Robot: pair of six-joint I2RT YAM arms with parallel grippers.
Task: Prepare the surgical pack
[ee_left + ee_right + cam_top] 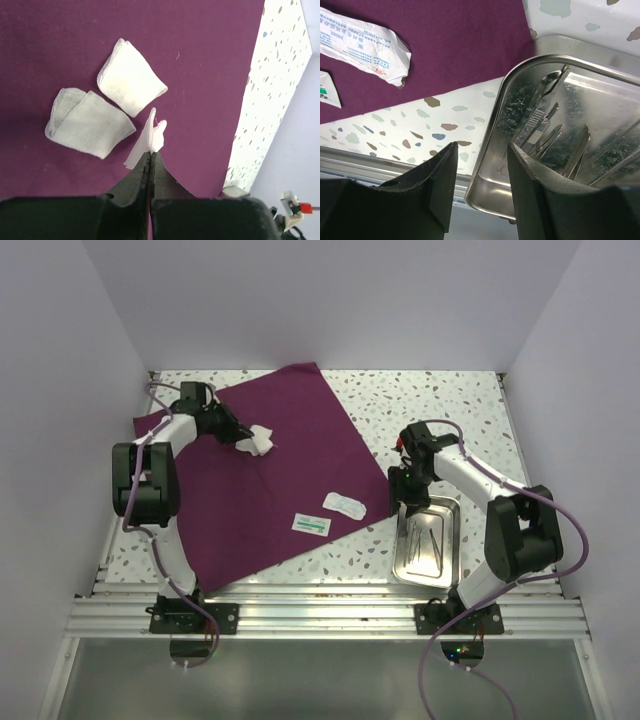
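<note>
Broadly, the speckled table carries everything. The dark purple cloth lies spread flat as a diamond across its left and middle.

The steel tray sits off the cloth, on bare table near the right arm's base. So the pack looks far from ready, with nothing folded and its parts scattered.

The right tool is open at the tray's left corner, the one nearest the cloth. One finger is outside the wall and the other over the inside, so the rim stands between the jaws. It seems set to take the tray by its wall.

To do that well, sink the jaws fully over the rim before closing. Then slide or lift the tray level so the contents do not slip. Set it toward the middle of the cloth, steering around the packets.

The left tool is closed on a thin white gauze pad above the cloth's middle, toward the back. Two more gauze pads lie just beside it on the cloth. That pad should be released flat and close to its fellows.

Two small packets rest near the cloth's right corner, between the gauze and the tray.

Thin metal instruments lie loose inside the tray.
</note>
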